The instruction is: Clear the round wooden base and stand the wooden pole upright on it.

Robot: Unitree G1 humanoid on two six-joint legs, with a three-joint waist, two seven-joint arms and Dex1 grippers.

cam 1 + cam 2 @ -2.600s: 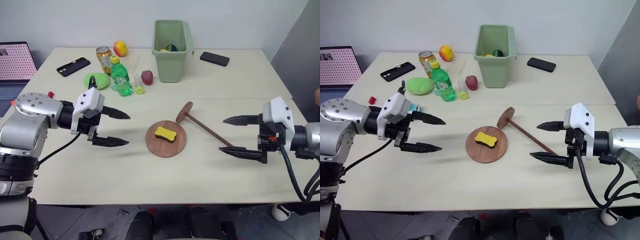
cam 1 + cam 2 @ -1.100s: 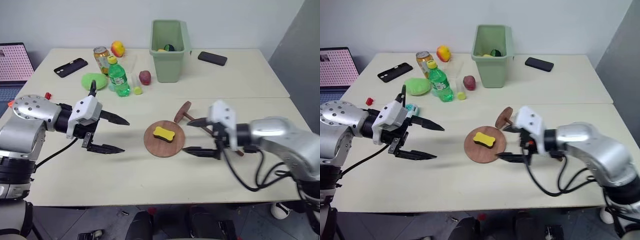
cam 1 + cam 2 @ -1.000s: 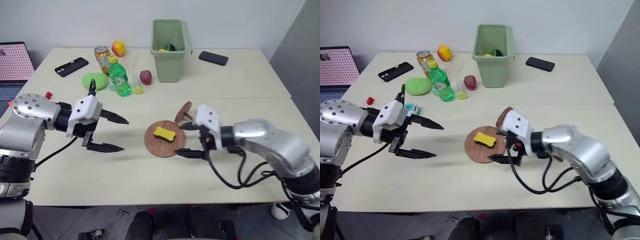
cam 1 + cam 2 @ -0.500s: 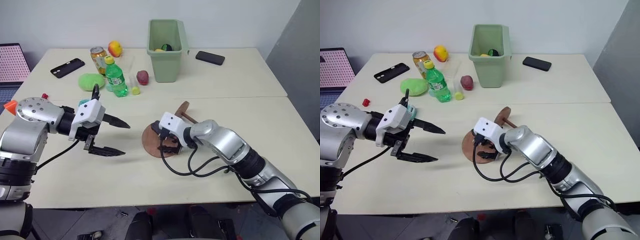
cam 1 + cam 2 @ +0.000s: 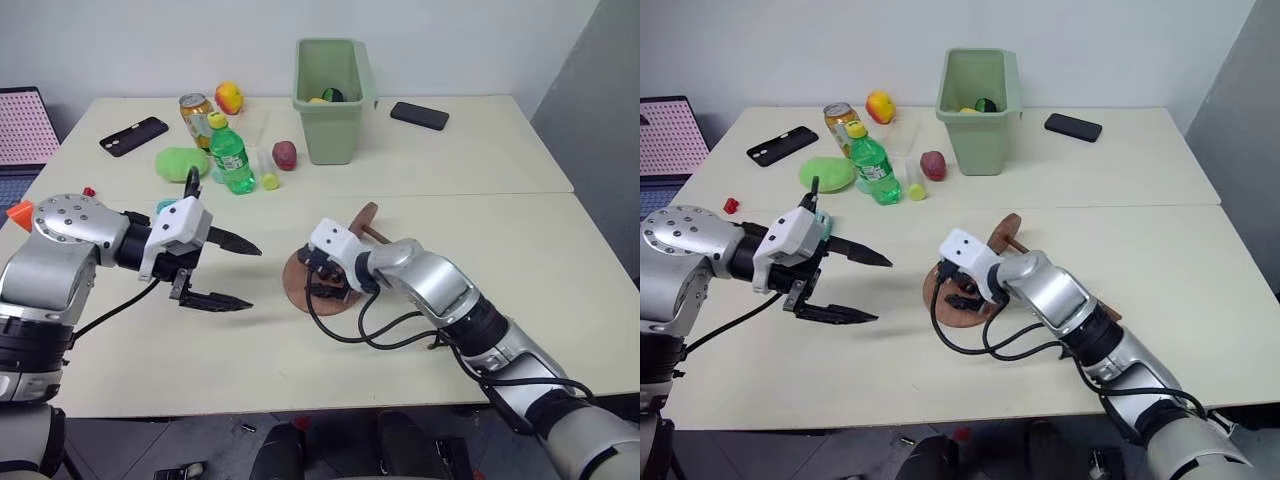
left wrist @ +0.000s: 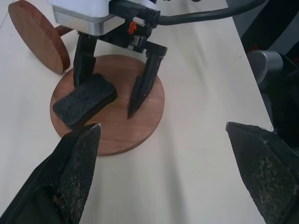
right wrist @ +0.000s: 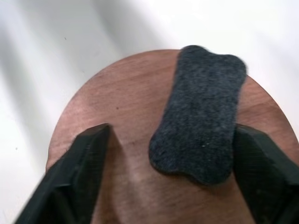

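Note:
The round wooden base lies mid-table with a bone-shaped sponge flat on it. My right gripper is down on the base, open, its fingers astride the sponge. One finger touches the sponge's side and the other stands a little apart from it. The wooden pole lies just behind, its small disc tilted on edge and most of its rod hidden behind my right arm. My left gripper hovers open to the left of the base, holding nothing.
At the back stand a green bin, a green bottle, a can, fruit and a green lump. Two phones lie flat there. A laptop sits at the left edge.
My right arm swung in from the table's right side to the base, and its fingers came down astride the sponge and narrowed. The left gripper stayed where it was.

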